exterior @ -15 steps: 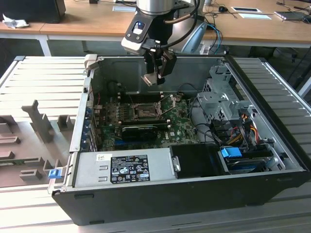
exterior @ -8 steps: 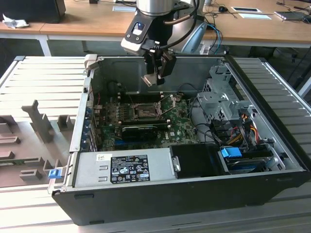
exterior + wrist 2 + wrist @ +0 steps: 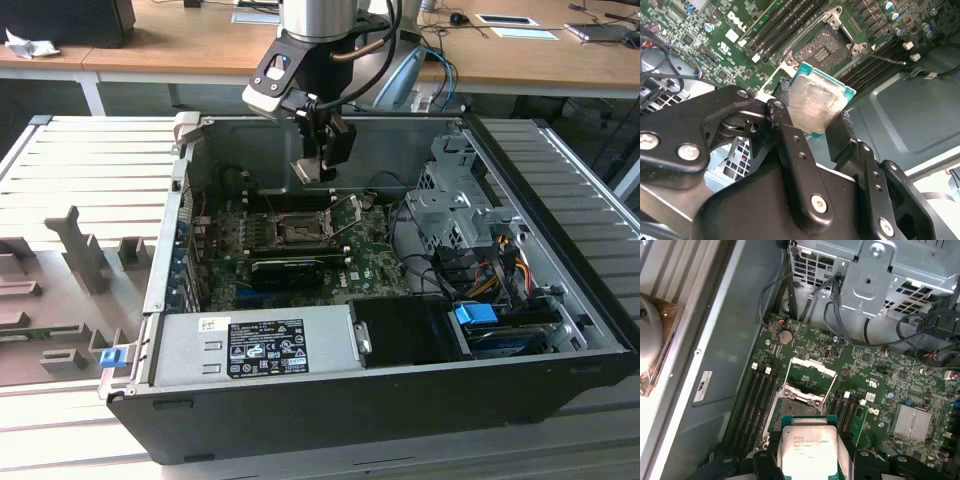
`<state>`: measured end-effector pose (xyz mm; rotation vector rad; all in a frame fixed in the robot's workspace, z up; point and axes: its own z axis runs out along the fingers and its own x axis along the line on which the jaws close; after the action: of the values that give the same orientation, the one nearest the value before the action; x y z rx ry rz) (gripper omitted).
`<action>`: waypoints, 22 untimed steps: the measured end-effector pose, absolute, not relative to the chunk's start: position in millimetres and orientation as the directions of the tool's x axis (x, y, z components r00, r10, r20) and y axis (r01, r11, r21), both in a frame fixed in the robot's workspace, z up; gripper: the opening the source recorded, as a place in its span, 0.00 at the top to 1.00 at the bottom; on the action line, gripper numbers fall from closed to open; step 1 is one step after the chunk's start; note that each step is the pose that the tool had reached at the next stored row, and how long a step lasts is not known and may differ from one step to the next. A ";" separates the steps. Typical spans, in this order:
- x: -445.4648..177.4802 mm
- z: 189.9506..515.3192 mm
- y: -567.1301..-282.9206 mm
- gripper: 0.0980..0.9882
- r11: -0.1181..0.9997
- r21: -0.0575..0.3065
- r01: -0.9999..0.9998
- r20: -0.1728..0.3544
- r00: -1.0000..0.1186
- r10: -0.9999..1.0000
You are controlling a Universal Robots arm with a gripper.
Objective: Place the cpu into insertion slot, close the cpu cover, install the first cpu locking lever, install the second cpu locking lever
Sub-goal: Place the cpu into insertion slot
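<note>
My gripper [image 3: 322, 162] hangs inside the open computer case, shut on the cpu [image 3: 311, 170], a flat silver square on a green backing. In both wrist views the cpu [image 3: 817, 102] [image 3: 809, 449] sits clamped by its edges between the black fingers [image 3: 785, 125], held above the motherboard. The insertion slot [image 3: 801, 396] [image 3: 827, 46] [image 3: 290, 232] lies bare below and a little ahead of the chip. The cpu cover [image 3: 811, 362] stands swung open on the slot's far side, toward the drive cage. A thin locking lever [image 3: 888, 60] sticks out beside the slot.
The green motherboard [image 3: 365, 268] carries long black memory slots [image 3: 759, 400] on both sides of the socket. A metal drive cage [image 3: 450, 205] with cables fills the exterior view's right. The power supply [image 3: 255, 345] lies along the case front, and a finned heatsink [image 3: 912, 421] sits nearby.
</note>
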<state>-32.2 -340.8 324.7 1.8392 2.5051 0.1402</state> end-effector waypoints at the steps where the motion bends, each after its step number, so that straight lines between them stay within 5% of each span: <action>1: -32.4 321.9 -340.8 0.51 0.292 0.091 0.952 0.029 -0.295 0.955; 12: -33.0 310.1 -341.0 0.51 0.267 0.090 0.959 0.027 -0.271 0.962; 22: -33.3 299.1 -341.0 0.51 0.067 0.090 0.994 0.027 -0.069 0.997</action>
<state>-33.3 -341.0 299.1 2.1144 2.2635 0.1312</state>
